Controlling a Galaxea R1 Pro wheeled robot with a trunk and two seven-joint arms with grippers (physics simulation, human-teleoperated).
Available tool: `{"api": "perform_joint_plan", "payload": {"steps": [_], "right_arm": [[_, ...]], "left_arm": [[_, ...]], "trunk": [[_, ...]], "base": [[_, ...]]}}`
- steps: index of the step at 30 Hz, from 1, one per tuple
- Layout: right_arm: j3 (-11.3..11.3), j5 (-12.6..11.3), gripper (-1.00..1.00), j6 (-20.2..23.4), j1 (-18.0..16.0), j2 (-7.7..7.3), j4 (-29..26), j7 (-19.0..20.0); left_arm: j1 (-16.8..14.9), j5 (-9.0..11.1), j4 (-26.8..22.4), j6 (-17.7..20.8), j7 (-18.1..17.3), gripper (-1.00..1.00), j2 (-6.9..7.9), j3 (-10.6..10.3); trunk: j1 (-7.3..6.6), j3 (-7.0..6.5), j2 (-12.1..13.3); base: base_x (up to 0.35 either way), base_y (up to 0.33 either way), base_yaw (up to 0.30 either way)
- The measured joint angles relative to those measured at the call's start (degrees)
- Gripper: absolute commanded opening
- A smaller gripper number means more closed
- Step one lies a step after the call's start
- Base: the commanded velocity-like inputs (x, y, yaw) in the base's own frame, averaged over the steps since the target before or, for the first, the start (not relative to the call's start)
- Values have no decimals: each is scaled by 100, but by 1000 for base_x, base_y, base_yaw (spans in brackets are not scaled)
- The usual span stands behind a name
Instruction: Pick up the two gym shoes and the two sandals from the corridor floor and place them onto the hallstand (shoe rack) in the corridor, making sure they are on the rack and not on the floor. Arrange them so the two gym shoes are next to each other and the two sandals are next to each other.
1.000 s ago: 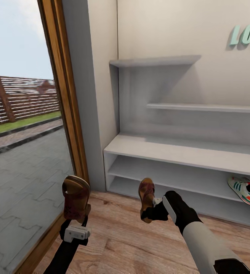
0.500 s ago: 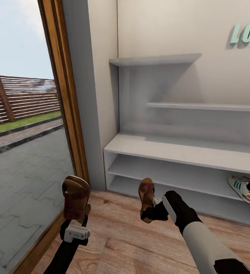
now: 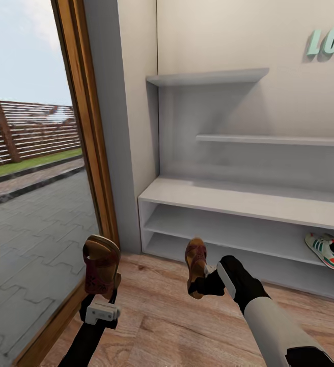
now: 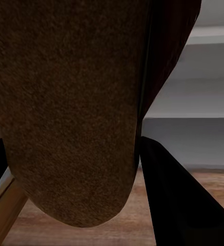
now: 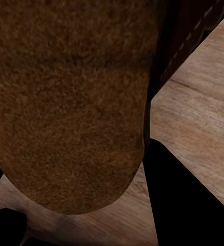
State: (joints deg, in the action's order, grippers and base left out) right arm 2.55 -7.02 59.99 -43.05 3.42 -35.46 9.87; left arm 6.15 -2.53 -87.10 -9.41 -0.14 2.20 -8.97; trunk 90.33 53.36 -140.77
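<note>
Each of my grippers holds one brown sandal upright above the wood floor. The left gripper is shut on the left sandal, whose dark sole fills the left wrist view beside a black finger. The right gripper is shut on the right sandal, its sole close in the right wrist view. The pale hallstand stands just ahead, with teal letters above. A cream sneaker with green stripes lies on the hallstand's lower shelf at the far right.
A wooden door frame and a glass pane looking onto a paved yard bound the left side. A grey-white wall corner stands between the frame and the hallstand. Two staggered wall shelves hang above the bench top.
The whole picture has shifted slightly as the camera moved; the hallstand sits a little higher in view. Both sandals stay held in the same grip.
</note>
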Motion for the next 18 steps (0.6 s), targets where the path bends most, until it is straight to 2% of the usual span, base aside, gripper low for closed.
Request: {"api": "perform_joint_plan", "payload": {"steps": [6,18], "right_arm": [[0,1,-100,0,-1,1,0,0],[0,-6,-100,0,-1,1,-1,0]], "left_arm": [[0,-2,0,0,0,-100,0,0],[0,-2,0,0,-8,-100,0,-28]], "trunk": [[132,108,-241],[137,130,-248]], "base": [[0,0,0],[7,0,0]]}}
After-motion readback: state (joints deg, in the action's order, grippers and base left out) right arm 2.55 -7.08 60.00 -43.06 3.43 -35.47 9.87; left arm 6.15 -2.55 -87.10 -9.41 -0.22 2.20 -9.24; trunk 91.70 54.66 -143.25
